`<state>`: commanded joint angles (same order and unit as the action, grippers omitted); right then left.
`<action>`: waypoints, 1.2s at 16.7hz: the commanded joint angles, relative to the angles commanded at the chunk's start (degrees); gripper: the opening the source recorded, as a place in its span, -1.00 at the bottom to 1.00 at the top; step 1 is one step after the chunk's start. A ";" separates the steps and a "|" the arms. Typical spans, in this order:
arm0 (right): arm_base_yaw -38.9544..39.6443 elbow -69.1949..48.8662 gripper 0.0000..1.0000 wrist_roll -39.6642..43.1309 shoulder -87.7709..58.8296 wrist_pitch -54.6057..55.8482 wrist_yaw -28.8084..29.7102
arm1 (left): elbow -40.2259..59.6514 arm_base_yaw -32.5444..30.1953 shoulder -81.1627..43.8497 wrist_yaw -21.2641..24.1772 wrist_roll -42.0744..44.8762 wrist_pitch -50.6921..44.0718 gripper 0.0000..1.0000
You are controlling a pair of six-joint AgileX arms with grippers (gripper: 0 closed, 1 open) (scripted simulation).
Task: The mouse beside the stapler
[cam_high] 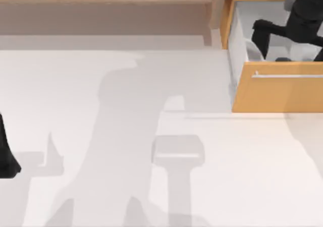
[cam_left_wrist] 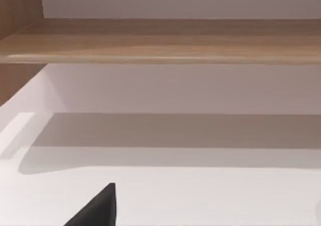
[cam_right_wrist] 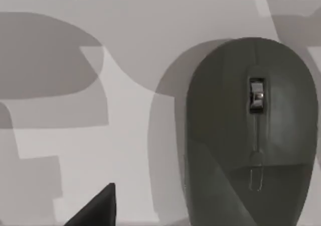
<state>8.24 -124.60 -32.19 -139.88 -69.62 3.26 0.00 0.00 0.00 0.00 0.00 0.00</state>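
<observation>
The mouse [cam_right_wrist: 251, 135] is dark and domed, with a silver scroll wheel, and lies on the pale floor of the open drawer [cam_high: 237, 40]. From above, it appears as a small dark dome [cam_high: 283, 59] just behind the orange drawer front [cam_high: 277, 93]. My right gripper [cam_high: 261, 34] hangs inside the drawer above the mouse, open and holding nothing. One of its fingertips [cam_right_wrist: 103, 206] is off to the mouse's side, apart from it. The stapler is out of view. My left arm [cam_high: 6, 154] is parked at the table's left edge, one fingertip [cam_left_wrist: 103, 206] over bare white table.
The drawer sticks out from a wooden cabinet at the back right, with a silver handle [cam_high: 287, 76] on its front. A long wooden shelf [cam_high: 101, 0] runs along the back. The white tabletop [cam_high: 151, 161] carries only the arms' shadows.
</observation>
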 joint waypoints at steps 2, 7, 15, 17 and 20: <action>0.01 0.41 1.00 0.11 0.15 0.26 0.01 | 0.00 0.00 0.00 0.00 0.00 0.00 1.00; 0.07 2.25 1.00 0.17 0.73 1.59 0.00 | 0.00 0.00 0.00 0.00 0.00 0.00 1.00; 0.19 3.73 1.00 0.07 -0.64 4.55 0.12 | 0.00 0.00 0.00 0.00 0.00 0.00 1.00; 0.18 3.79 1.00 0.07 -1.56 5.39 0.04 | 0.00 0.00 0.00 0.00 0.00 0.00 1.00; 0.18 3.81 1.00 0.07 -1.61 5.43 0.03 | 0.00 0.00 0.00 0.00 0.00 0.00 1.00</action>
<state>8.42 -120.79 -32.11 -141.49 -64.20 3.29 0.00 0.00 0.00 0.00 0.00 0.00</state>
